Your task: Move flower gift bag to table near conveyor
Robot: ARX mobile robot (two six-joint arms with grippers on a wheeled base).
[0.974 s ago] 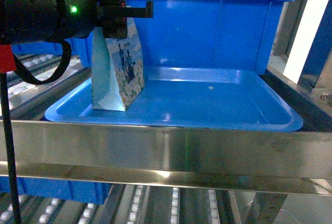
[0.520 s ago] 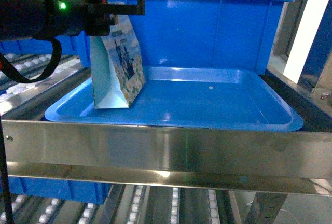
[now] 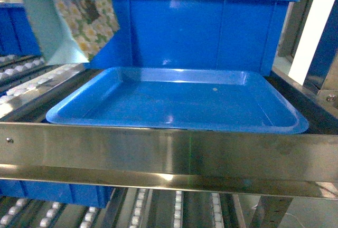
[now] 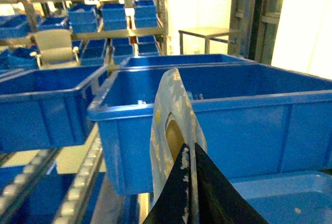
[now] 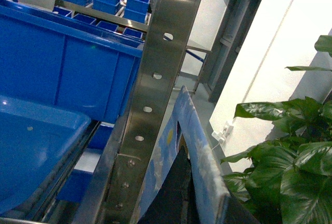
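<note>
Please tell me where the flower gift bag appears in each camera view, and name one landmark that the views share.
Head: flower gift bag at top left, lifted clear above the blue tray.
Left wrist: its rim edge-on at bottom centre, pinched by the left gripper.
Right wrist: not visible; another, blue bag is there.
Shared landmark: the large blue bin.

Counts, all three views:
2 gift bags: flower gift bag [image 3: 79,14] and a blue gift bag [image 5: 194,146]. 1 blue tray [image 3: 174,101]. 1 big blue bin [image 3: 211,27] behind the tray. 1 potted plant [image 5: 290,151]. 1 small table [image 4: 207,35] far back.
</note>
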